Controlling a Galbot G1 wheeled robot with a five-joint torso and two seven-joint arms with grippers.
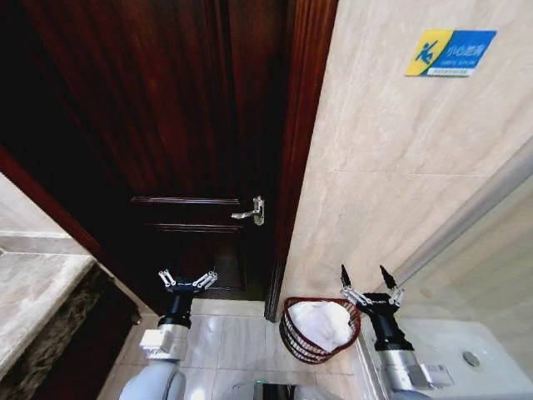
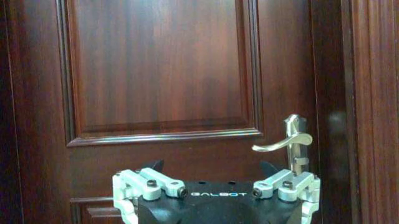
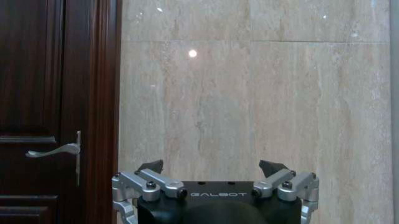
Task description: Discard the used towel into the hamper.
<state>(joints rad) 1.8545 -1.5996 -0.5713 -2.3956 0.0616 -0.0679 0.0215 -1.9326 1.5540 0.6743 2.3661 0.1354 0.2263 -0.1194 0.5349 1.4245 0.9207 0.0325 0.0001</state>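
The hamper [image 1: 297, 340], a dark reddish-brown open-weave basket, stands on the floor at the foot of the tiled wall. A white towel [image 1: 321, 322] lies bunched inside it. My right gripper [image 1: 369, 277] hovers open just to the right of the hamper's rim and above it, with nothing between its fingers. It faces the tiled wall in the right wrist view, where the right gripper [image 3: 212, 166] holds nothing. My left gripper [image 1: 187, 278] is open and held up in front of the dark wooden door. The left gripper [image 2: 212, 166] is empty in the left wrist view.
A dark wooden door [image 1: 166, 125] with a metal lever handle [image 1: 250, 212] fills the left. The beige tiled wall [image 1: 400, 167] carries a blue and yellow sign [image 1: 450, 52]. A stone counter [image 1: 33, 292] juts in at left; a white fixture [image 1: 466, 350] sits at lower right.
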